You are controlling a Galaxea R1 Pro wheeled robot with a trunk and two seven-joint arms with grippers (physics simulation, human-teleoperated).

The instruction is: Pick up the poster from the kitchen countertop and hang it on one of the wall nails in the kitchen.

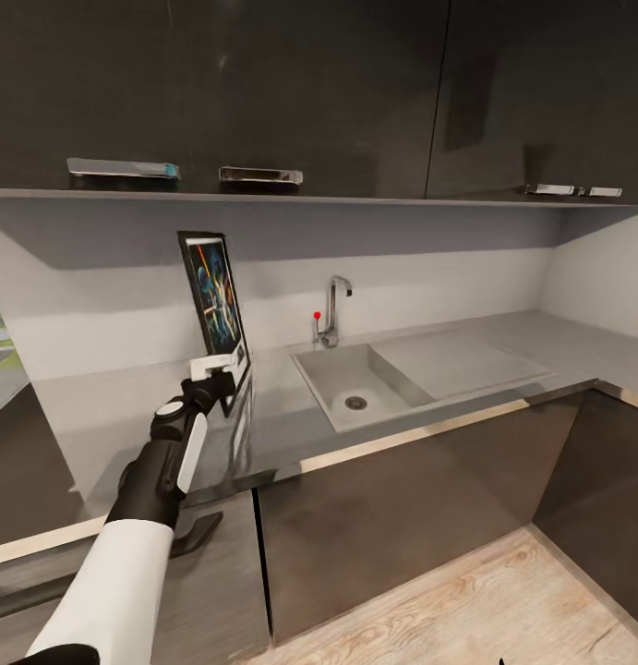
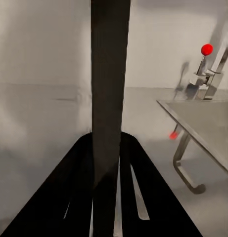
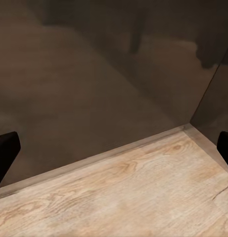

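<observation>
The poster (image 1: pixel 214 294) stands upright just above the steel kitchen countertop (image 1: pixel 115 411), left of the sink, its colourful face turned to the right. My left gripper (image 1: pixel 219 377) is shut on its lower edge. In the left wrist view the poster (image 2: pixel 110 89) is a dark edge-on strip rising between the black fingers (image 2: pixel 143 197). My right gripper (image 3: pixel 114 148) is open and holds nothing; its fingertips (image 3: pixel 5 145) sit at the frame's sides, over wooden floor beside dark cabinet fronts. The wall nails are out of view.
A sink (image 1: pixel 330 383) with a drainer and a tall tap (image 1: pixel 334 309) with a red-tipped lever is set in the countertop right of the poster. Dark upper cabinets (image 1: pixel 309 92) hang overhead. The worktop turns a corner at the far right. Wooden floor (image 1: pixel 466 610) lies below.
</observation>
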